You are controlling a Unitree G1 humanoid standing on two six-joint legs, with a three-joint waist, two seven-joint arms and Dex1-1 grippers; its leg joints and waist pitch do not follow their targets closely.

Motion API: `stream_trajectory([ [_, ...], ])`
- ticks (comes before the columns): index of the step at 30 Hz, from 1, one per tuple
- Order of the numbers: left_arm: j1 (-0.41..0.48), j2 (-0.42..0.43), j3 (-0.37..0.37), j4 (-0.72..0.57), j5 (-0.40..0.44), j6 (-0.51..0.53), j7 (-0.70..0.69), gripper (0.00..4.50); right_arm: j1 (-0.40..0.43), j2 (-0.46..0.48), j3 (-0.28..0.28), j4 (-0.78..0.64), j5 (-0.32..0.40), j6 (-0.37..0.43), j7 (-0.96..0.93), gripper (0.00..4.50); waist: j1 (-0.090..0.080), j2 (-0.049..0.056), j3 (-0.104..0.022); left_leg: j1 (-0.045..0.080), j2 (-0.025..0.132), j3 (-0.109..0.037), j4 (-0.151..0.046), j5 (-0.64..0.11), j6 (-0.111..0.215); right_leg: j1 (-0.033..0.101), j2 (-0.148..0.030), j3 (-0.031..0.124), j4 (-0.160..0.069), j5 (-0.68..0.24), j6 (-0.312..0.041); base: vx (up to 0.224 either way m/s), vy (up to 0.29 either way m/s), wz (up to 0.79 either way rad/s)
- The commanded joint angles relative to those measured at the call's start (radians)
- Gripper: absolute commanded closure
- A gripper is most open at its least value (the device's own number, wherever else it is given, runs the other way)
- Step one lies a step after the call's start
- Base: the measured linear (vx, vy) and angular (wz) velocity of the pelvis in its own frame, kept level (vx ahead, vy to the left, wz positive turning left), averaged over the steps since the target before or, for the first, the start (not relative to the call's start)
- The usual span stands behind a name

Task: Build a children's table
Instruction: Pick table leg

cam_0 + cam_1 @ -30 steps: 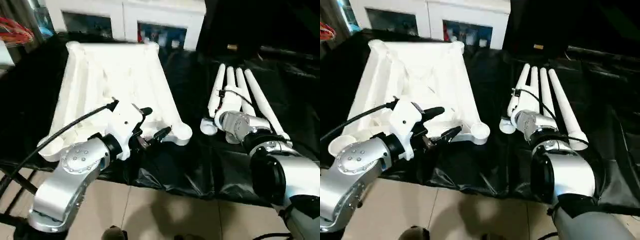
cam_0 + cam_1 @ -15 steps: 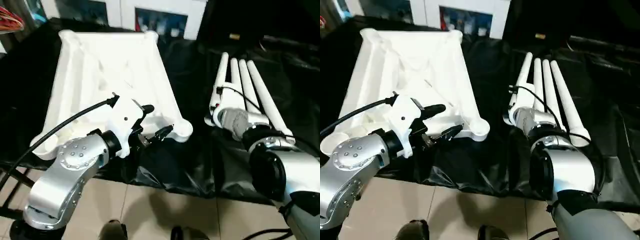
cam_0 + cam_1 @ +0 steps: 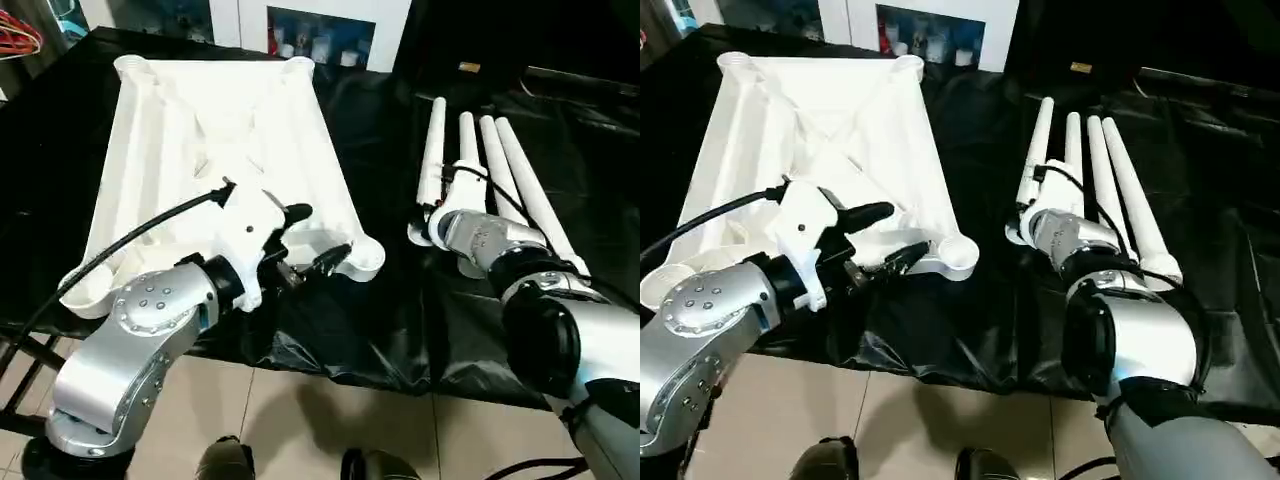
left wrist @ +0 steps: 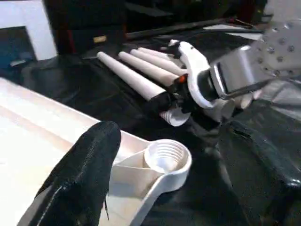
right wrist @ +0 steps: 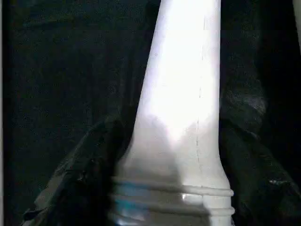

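Silver forearms, white wrists, black-fingered left claw [image 3: 312, 240].

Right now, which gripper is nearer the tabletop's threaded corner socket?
Left. The left gripper hovers right beside the socket; the right gripper is over at the legs.

**Head tilts; left gripper edges toward the corner socket**

The whole view slides up the frame, so the camera moves. The left gripper [image 3: 318, 240] now sits nearer the table top's [image 3: 160, 150] lower-right corner socket [image 3: 366, 260], fingers spread.
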Motion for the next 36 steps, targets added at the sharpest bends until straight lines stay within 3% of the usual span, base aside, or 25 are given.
stream_trajectory([
  [1, -0.010, -0.008, 0.009, 0.009, 0.004, -0.001, 0.021, 0.73, 0.012, -0.019, -0.019, -0.014, 0.016, -0.024, 0.024, 1.77, -0.002, 0.011, -0.077, 0.030, 0.003, 0.016, -0.065, -0.139, -0.009, 0.051, -0.033, 0.007, -0.048, 0.010, -0.207, 0.000, 0.000, 0.00],
  [3, -0.018, -0.027, 0.028, 0.032, -0.001, -0.004, 0.044, 0.73, 0.029, -0.023, -0.022, -0.030, 0.020, -0.058, 0.074, 1.78, 0.002, 0.006, -0.091, 0.030, 0.003, 0.016, -0.059, -0.106, 0.009, 0.060, -0.034, 0.007, -0.041, 0.047, -0.218, 0.000, 0.000, 0.00],
  [5, -0.027, -0.047, 0.050, 0.047, -0.011, 0.004, 0.061, 0.45, 0.041, -0.023, -0.028, -0.041, 0.028, -0.078, 0.108, 1.78, 0.006, 0.013, -0.095, 0.029, 0.002, 0.016, -0.056, -0.084, 0.020, 0.061, -0.034, 0.007, -0.037, 0.085, -0.227, 0.000, 0.000, 0.00],
  [6, -0.036, -0.065, 0.066, 0.058, -0.021, 0.015, 0.075, 0.38, 0.049, -0.023, -0.031, -0.049, 0.034, -0.095, 0.132, 1.78, 0.006, 0.010, -0.096, 0.029, 0.003, 0.017, -0.054, -0.068, 0.027, 0.063, -0.034, 0.006, -0.035, 0.116, -0.235, 0.000, 0.000, 0.00],
  [7, -0.041, -0.075, 0.074, 0.065, -0.026, 0.021, 0.083, 0.38, 0.053, -0.024, -0.031, -0.053, 0.036, -0.100, 0.141, 1.78, 0.008, 0.016, -0.100, 0.031, 0.003, 0.016, -0.053, -0.062, 0.029, 0.064, -0.034, 0.005, -0.033, 0.129, -0.242, 0.000, 0.000, 0.00],
  [8, -0.048, -0.089, 0.083, 0.074, -0.035, 0.030, 0.093, 0.25, 0.057, -0.025, -0.031, -0.058, 0.038, -0.106, 0.150, 1.78, 0.007, 0.012, -0.100, 0.029, 0.002, 0.017, -0.052, -0.059, 0.036, 0.064, -0.032, 0.005, -0.033, 0.143, -0.250, 0.000, 0.000, 0.00],
  [9, -0.048, -0.089, 0.083, 0.074, -0.035, 0.030, 0.093, 0.12, 0.057, -0.025, -0.031, -0.058, 0.038, -0.106, 0.150, 1.78, 0.009, 0.011, -0.100, 0.031, 0.002, 0.017, -0.051, -0.063, 0.042, 0.064, -0.033, 0.005, -0.033, 0.137, -0.257, 0.000, 0.000, 0.00],
  [10, -0.063, -0.103, 0.089, 0.096, -0.036, 0.028, 0.104, 0.12, 0.063, -0.024, -0.038, -0.067, 0.048, -0.115, 0.168, 1.78, 0.011, 0.019, -0.103, 0.032, 0.003, 0.016, -0.051, -0.073, 0.043, 0.065, -0.035, 0.005, -0.033, 0.121, -0.262, 0.000, 0.000, 0.00],
  [12, -0.092, -0.139, 0.105, 0.133, -0.048, 0.028, 0.128, 0.03, 0.071, -0.022, -0.047, -0.087, 0.063, -0.127, 0.197, 1.78, 0.012, 0.017, -0.104, 0.033, 0.002, 0.017, -0.050, -0.088, 0.042, 0.065, -0.034, 0.005, -0.036, 0.110, -0.261, 0.000, 0.000, 0.00],
  [13, -0.144, -0.203, 0.135, 0.196, -0.068, 0.022, 0.173, 0.00, 0.084, -0.018, -0.060, -0.121, 0.087, -0.131, 0.240, 1.78, 0.011, 0.020, -0.109, 0.034, 0.003, 0.015, -0.049, -0.087, 0.042, 0.067, -0.035, 0.005, -0.033, 0.114, -0.265, 0.000, 0.000, 0.00],
  [14, -0.164, -0.233, 0.150, 0.220, -0.082, 0.020, 0.190, 0.00, 0.090, -0.015, -0.063, -0.136, 0.092, -0.136, 0.256, 1.79, 0.014, 0.020, -0.110, 0.037, 0.003, 0.019, -0.047, -0.092, 0.045, 0.065, -0.033, 0.007, -0.037, 0.128, -0.269, 0.000, 0.000, 0.00],
  [16, -0.195, -0.277, 0.173, 0.262, -0.093, 0.027, 0.225, 0.00, 0.102, -0.009, -0.072, -0.165, 0.108, -0.133, 0.275, 1.81, 0.017, 0.015, -0.120, 0.034, 0.004, 0.014, -0.047, -0.089, 0.047, 0.076, -0.038, 0.003, -0.034, 0.127, -0.278, 0.000, 0.000, 0.00],
  [18, -0.231, -0.325, 0.197, 0.317, -0.099, 0.036, 0.272, 0.00, 0.120, 0.000, -0.084, -0.205, 0.136, -0.122, 0.298, 1.81, 0.022, 0.011, -0.123, 0.035, 0.004, 0.015, -0.045, -0.087, 0.060, 0.074, -0.040, 0.003, -0.035, 0.123, -0.278, 0.000, 0.000, 0.00],
  [19, -0.241, -0.337, 0.204, 0.334, -0.101, 0.036, 0.283, 0.00, 0.128, 0.004, -0.086, -0.221, 0.144, -0.117, 0.304, 1.81, 0.022, 0.007, -0.125, 0.034, 0.004, 0.016, -0.045, -0.089, 0.063, 0.075, -0.040, 0.002, -0.037, 0.115, -0.276, 0.000, 0.000, 0.00],
  [24, -0.260, -0.369, 0.211, 0.371, -0.129, 0.041, 0.279, 0.00, 0.160, 0.011, -0.092, -0.263, 0.163, -0.103, 0.320, 1.83, 0.027, 0.009, -0.129, 0.034, 0.004, 0.015, -0.040, -0.090, 0.065, 0.071, -0.042, 0.001, -0.038, 0.077, -0.273, 0.000, 0.000, 0.00],
  [27, -0.266, -0.386, 0.206, 0.395, -0.127, 0.051, 0.282, 0.00, 0.185, 0.009, -0.100, -0.288, 0.173, -0.093, 0.302, 1.83, 0.031, 0.016, -0.128, 0.036, 0.005, 0.014, -0.040, -0.131, 0.046, 0.067, -0.041, 0.001, -0.042, 0.022, -0.264, 0.000, 0.000, 0.00],
  [28, -0.262, -0.391, 0.209, 0.401, -0.131, 0.056, 0.294, 0.00, 0.198, 0.008, -0.096, -0.309, 0.174, -0.086, 0.296, 1.83, 0.032, 0.025, -0.127, 0.036, 0.005, 0.012, -0.041, -0.146, 0.036, 0.066, -0.041, 0.002, -0.042, 0.005, -0.256, 0.000, 0.000, 0.00],
  [31, -0.253, -0.393, 0.205, 0.411, -0.127, 0.062, 0.312, 0.00, 0.220, 0.003, -0.078, -0.344, 0.165, -0.061, 0.286, 1.83, 0.029, 0.013, -0.130, 0.037, 0.005, 0.012, -0.041, -0.172, 0.024, 0.066, -0.041, 0.000, -0.048, -0.036, -0.242, 0.000, 0.000, 0.00],
  [32, -0.249, -0.391, 0.196, 0.411, -0.121, 0.061, 0.312, 0.00, 0.231, -0.003, -0.057, -0.355, 0.145, -0.048, 0.279, 1.83, 0.030, 0.013, -0.128, 0.036, 0.004, 0.012, -0.042, -0.177, 0.022, 0.065, -0.042, 0.000, -0.050, -0.061, -0.233, 0.000, 0.000, 0.00],
  [34, -0.242, -0.377, 0.170, 0.398, -0.106, 0.060, 0.304, 0.00, 0.250, -0.016, -0.008, -0.365, 0.096, -0.029, 0.260, 1.83, 0.029, 0.017, -0.125, 0.034, 0.003, 0.011, -0.043, -0.177, 0.012, 0.062, -0.041, -0.001, -0.056, -0.095, -0.212, 0.000, 0.000, 0.00],
  [36, -0.227, -0.304, 0.075, 0.348, -0.057, 0.080, 0.255, 0.00, 0.263, -0.046, 0.102, -0.340, -0.026, 0.007, 0.214, 1.83, 0.028, 0.014, -0.126, 0.032, 0.002, 0.009, -0.045, -0.173, -0.001, 0.060, -0.041, -0.003, -0.056, -0.136, -0.196, 0.000, 0.000, 0.00],
])
